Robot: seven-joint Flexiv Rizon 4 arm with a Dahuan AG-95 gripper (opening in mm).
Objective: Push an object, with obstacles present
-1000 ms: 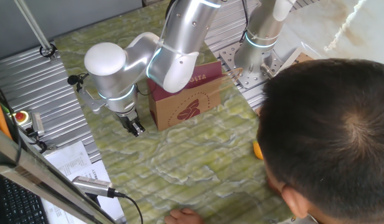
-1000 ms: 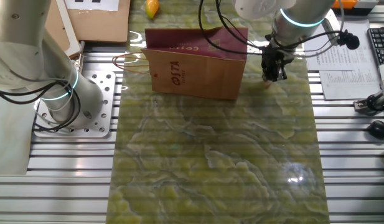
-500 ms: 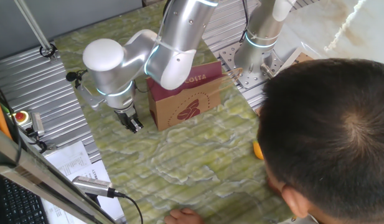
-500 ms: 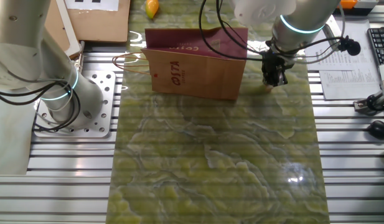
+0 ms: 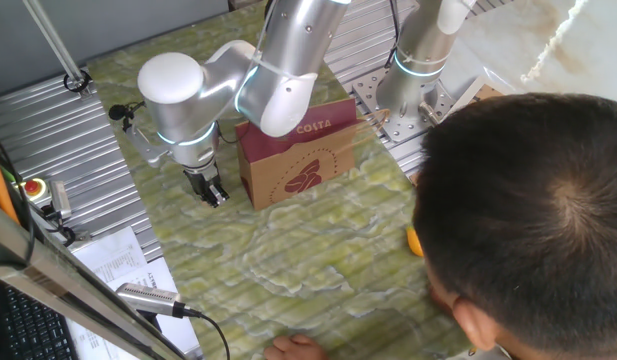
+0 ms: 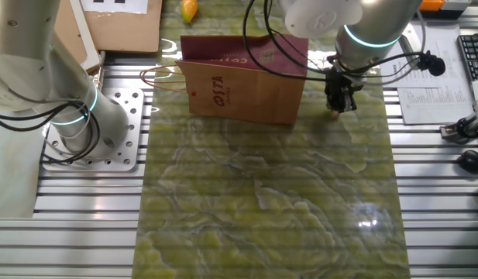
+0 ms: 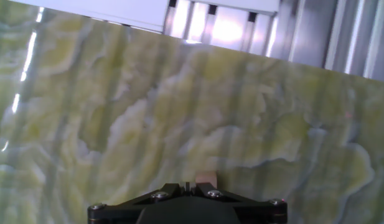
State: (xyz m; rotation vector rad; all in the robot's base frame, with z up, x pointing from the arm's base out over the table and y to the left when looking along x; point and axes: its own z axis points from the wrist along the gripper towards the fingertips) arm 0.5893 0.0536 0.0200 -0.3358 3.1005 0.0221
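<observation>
the green-and-cream marbled surface [image 6: 262, 201] carries the work. on it stands one brown kraft paper bag with a maroon top band and white "costa" lettering [image 6: 246, 81], upright, toward 12 o'clock in the other fixed view. one silver robot arm with a glowing ring at the wrist [image 5: 188, 100] reaches down just beside the bag's end, at about 3 o'clock from the bag in that view. its black two-finger end effector [image 6: 338, 99] sits low over the surface; the fingers appear drawn close together, gripping nothing, though the hand view shows only the finger bases.

one tiny pale tan cube [image 7: 206, 178] lies on the surface directly in front of the finger bases in the hand view, touching or nearly touching them; which of the two cannot be told. in the other fixed view it shows as a small speck [image 6: 332, 115] at the fingertips, near the bag's corner but apart from it.

procedure for the step in hand, as a judgement:
- keep the fingertips low so the cube cannot slip beneath them.
- keep the cube centred on the fingers; an off-centre push is likely to roll it aside.
- hold the push line clear of the bag.
- move slowly; so light a piece may skitter.

one orange-yellow lump [image 6: 190, 10] lies beyond the bag at 12 o'clock, well apart.
</observation>
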